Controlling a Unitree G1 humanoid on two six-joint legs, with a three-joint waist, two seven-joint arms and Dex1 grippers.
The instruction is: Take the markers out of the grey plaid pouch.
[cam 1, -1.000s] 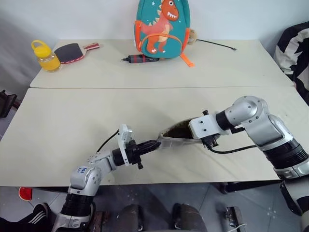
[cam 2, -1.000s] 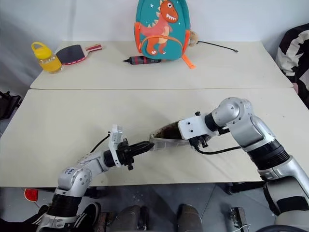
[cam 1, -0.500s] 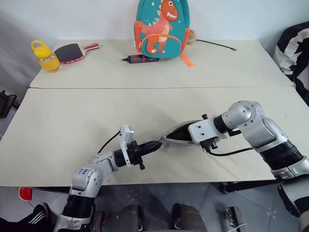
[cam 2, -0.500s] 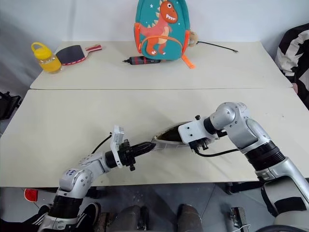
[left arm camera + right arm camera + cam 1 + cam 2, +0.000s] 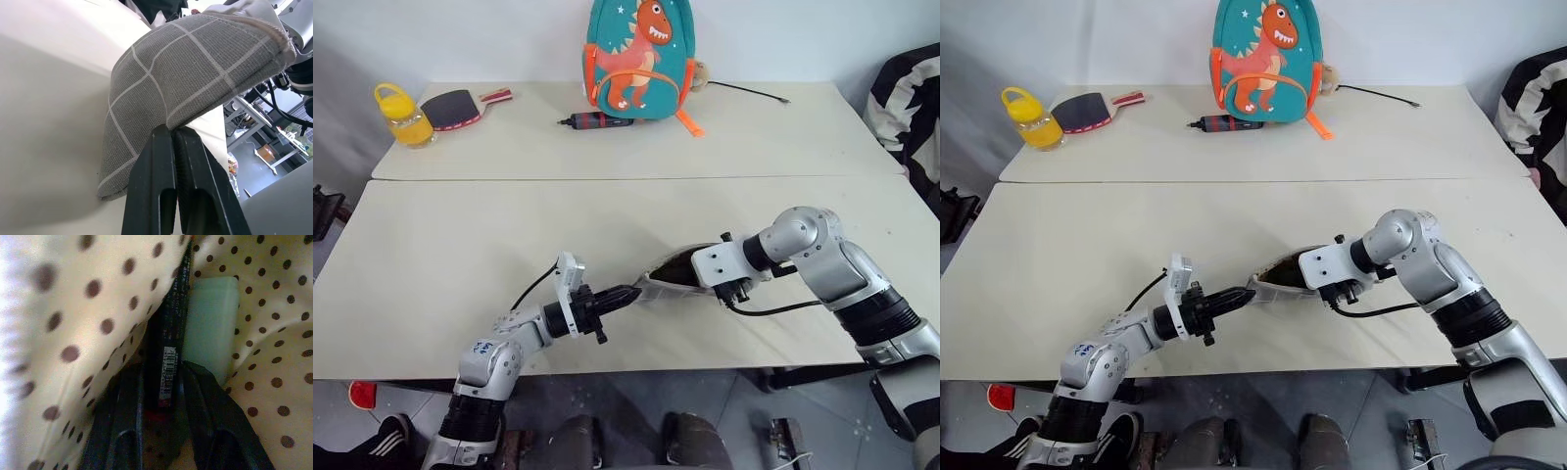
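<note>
While the left tool (image 5: pixel 625 294) pinches one end of the grey plaid pouch (image 5: pixel 186 83) with its fingers pressed tight together, the pouch lies on the near bench (image 5: pixel 440 255) between the two tools. At the other end, the right tool (image 5: pixel 164 401) sits inside the pouch, among the spotted lining. Its two fingers (image 5: pixel 124 431) are open around a dark marker (image 5: pixel 168 342), one on each side. A pale green marker (image 5: pixel 210 328) lies just beside the dark one
</note>
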